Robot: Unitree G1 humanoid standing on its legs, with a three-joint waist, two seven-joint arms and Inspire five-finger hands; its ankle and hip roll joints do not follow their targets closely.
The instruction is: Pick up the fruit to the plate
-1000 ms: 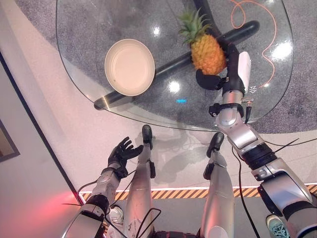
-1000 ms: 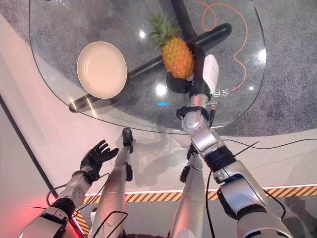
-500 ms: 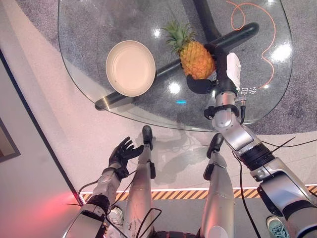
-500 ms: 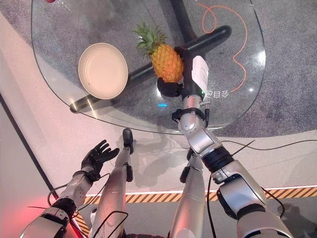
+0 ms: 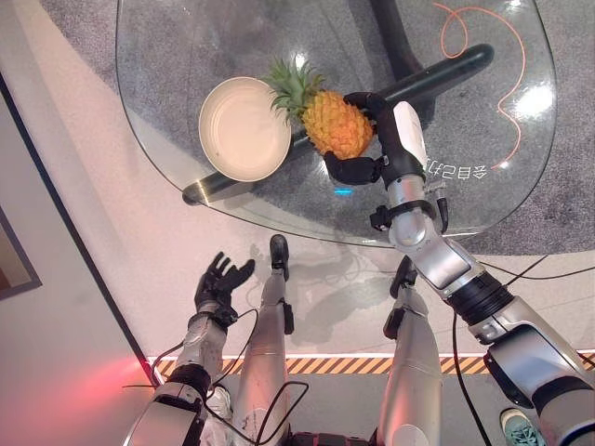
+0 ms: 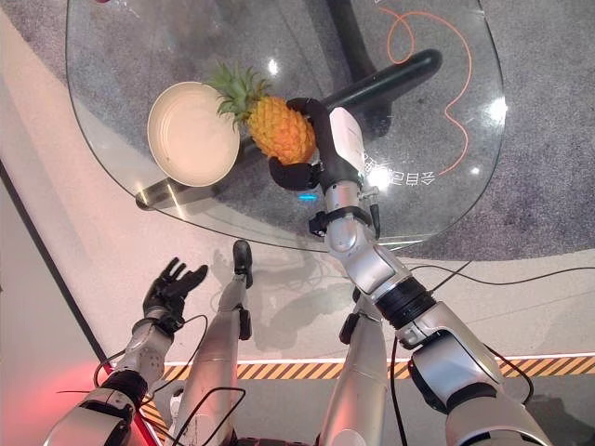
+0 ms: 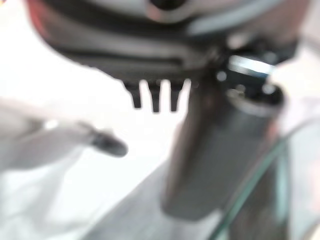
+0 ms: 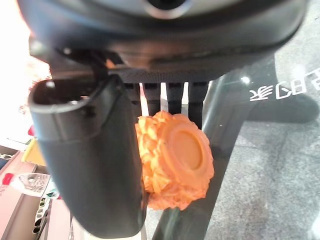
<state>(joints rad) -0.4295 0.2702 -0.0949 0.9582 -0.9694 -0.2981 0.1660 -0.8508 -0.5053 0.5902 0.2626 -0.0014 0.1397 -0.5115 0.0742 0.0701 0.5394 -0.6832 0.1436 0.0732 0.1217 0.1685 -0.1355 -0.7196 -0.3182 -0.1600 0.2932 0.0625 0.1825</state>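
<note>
One pineapple (image 5: pixel 335 124), clamped between the curled fingers and thumb of the robot's right hand (image 5: pixel 383 139), hangs tilted over the glass table (image 5: pixel 186 37) with its leafy crown reaching the cream plate (image 5: pixel 237 130) at its three o'clock, while the left hand (image 5: pixel 219 282) hangs spread-fingered below the table edge.

Head stereo pair looks steeply down, sharing the glass tabletop (image 5: pixel 186 37) (small sideways offset). Wrist cameras sit very close, each facing along its own robot hand.
</note>
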